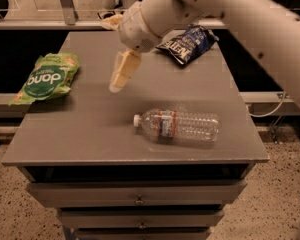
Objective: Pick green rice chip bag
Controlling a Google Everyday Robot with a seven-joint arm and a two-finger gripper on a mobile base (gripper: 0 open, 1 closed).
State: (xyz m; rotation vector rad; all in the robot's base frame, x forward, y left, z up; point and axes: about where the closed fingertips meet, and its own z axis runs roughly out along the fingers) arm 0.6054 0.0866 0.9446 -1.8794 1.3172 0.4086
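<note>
- A robot's tool (117,84) hangs tip-down over the middle of a grey bench (90,134), carried on a pale arm (250,29) that reaches in from the upper right.
- Nothing is seen in the tool; whether it is open or closed cannot be told from this angle.
- The green rice chip bag (46,79) lies flat at the left side of the bench, well apart from the tool and to the tool's left in the camera view, at about the same depth.
- The bag's long axis runs on a diagonal, from near-left to far-right, and its near-left corner appears to overhang the bench's left edge.
- Bare bench top lies between tool and bag, so a sideways move toward the bag looks unobstructed.
- A water bottle (179,125) lies on its side nearer the front edge, and a dark blue chip bag (186,44) sits at the far right; both lie away from that path.
</note>
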